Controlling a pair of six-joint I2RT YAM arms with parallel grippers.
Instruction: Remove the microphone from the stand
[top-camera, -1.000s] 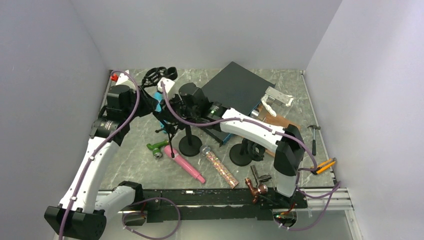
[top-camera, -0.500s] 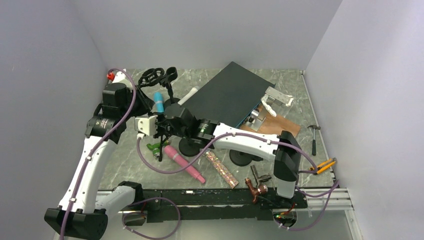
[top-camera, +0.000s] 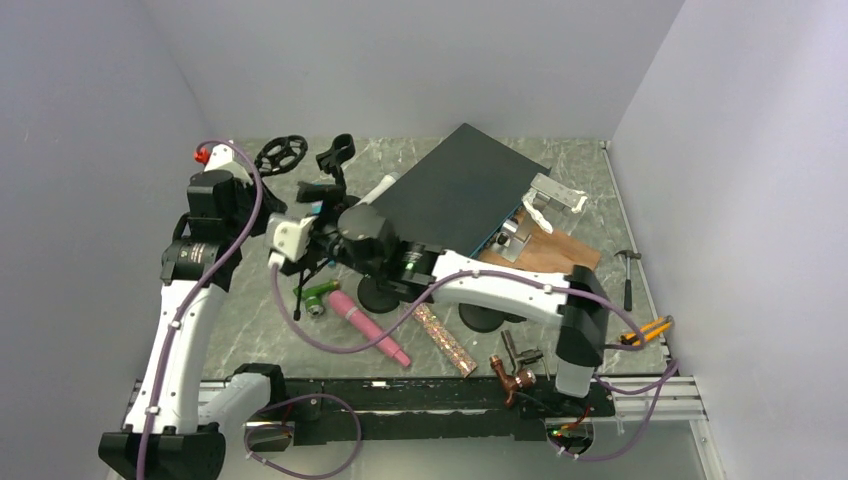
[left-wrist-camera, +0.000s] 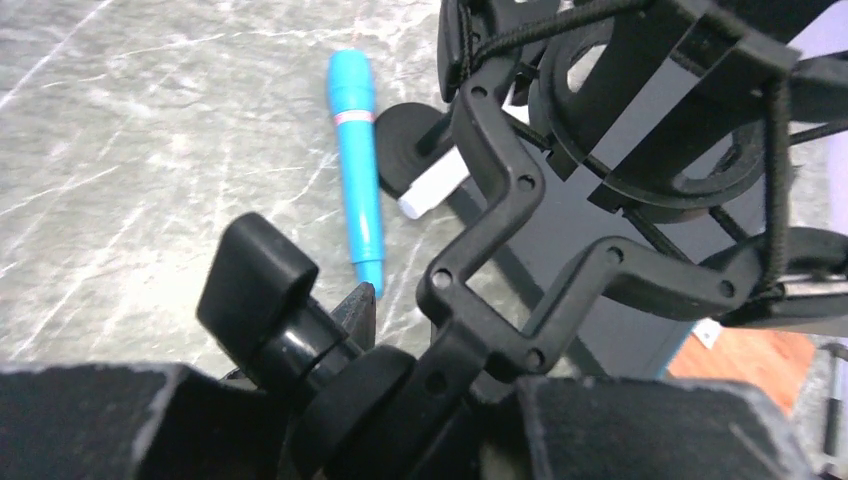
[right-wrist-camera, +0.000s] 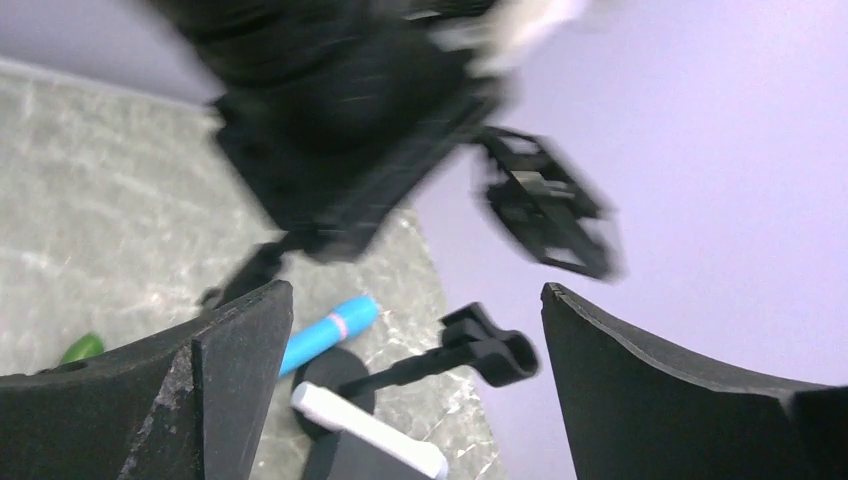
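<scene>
Leftward goes the stand (left-wrist-camera: 490, 140), clamped in left gripper (left-wrist-camera: 400, 400); microphone (left-wrist-camera: 357, 170) apparently freed (right gripper (right-wrist-camera: 415, 390) gapes empty); next, set stand down.

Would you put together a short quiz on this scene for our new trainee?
1. True or false: the right gripper is shut on the blue microphone.
2. The blue microphone lies: A) on the table; B) on the dark case; C) between a gripper's fingers.
3. Which gripper holds the black shock mount?
Key: 1 false, it is open with nothing in it; 2 A; 3 the left gripper.
</scene>
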